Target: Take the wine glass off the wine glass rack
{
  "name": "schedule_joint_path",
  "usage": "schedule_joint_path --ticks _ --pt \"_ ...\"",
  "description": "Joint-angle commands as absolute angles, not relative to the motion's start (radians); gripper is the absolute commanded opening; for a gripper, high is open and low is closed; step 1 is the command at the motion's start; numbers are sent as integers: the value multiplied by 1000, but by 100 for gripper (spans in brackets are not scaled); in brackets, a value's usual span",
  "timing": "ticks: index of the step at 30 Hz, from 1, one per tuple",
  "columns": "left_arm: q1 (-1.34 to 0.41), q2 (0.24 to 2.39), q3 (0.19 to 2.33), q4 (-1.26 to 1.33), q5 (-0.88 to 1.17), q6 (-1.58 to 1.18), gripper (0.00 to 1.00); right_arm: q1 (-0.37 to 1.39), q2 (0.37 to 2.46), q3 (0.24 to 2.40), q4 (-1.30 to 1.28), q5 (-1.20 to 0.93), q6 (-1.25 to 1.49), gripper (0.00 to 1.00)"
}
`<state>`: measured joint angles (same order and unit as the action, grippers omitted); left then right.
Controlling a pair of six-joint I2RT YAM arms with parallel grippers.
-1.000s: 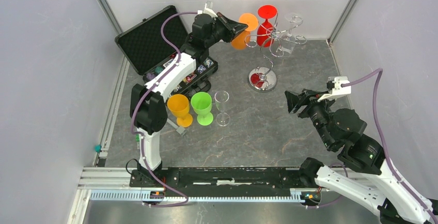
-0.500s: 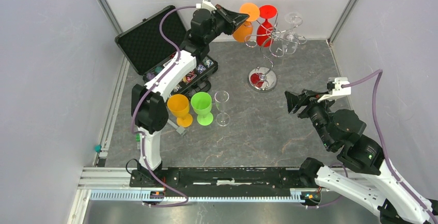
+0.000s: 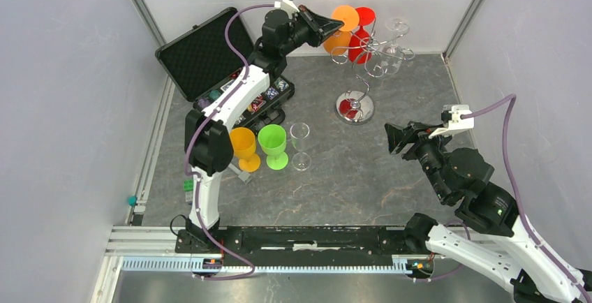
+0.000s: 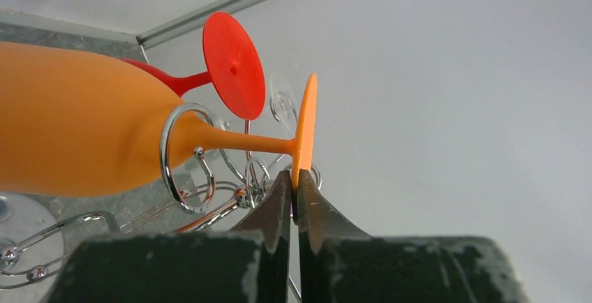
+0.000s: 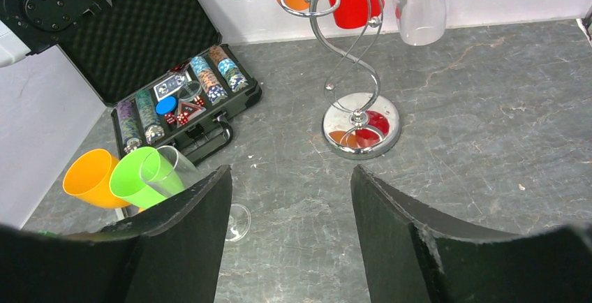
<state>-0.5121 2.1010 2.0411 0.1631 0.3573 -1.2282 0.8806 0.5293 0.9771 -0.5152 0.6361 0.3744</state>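
The chrome wine glass rack [image 3: 355, 102] stands at the back of the table, also in the right wrist view [image 5: 359, 118]. An orange wine glass [image 3: 340, 29] hangs upside down with its stem through a curled arm [image 4: 183, 156]. My left gripper [image 3: 328, 22] is shut on the rim of its round foot [image 4: 305, 132], pinched between the fingertips [image 4: 280, 198]. A red glass [image 3: 360, 31] and a clear glass [image 3: 396, 34] also hang on the rack. My right gripper [image 3: 396, 137] is open and empty, well right of the rack's base.
An open black case of poker chips [image 3: 230, 79] lies at the back left. An orange glass [image 3: 243, 147], a green glass [image 3: 274, 146] and a clear glass [image 3: 300, 146] stand upright left of centre. White walls enclose the table close behind the rack.
My left gripper has risen and moved right with the orange glass's foot in it, carrying the glass towards the red one. The right arm has not moved.
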Motion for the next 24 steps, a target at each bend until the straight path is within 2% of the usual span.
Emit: schedule_joint_path --ticks 1,9,18,24 --pt "-512 2046 2049 213 445 -1262 2 877 531 971 -481 643 392 69" --pt "-506 1943 1906 223 502 -1256 2 877 537 966 -478 620 416 77" --pt "-445 1748 1689 229 476 -1191 2 878 514 917 -429 571 433 98" --pt "-386 1560 1501 228 467 -1174 2 877 510 836 -289 443 455 98"
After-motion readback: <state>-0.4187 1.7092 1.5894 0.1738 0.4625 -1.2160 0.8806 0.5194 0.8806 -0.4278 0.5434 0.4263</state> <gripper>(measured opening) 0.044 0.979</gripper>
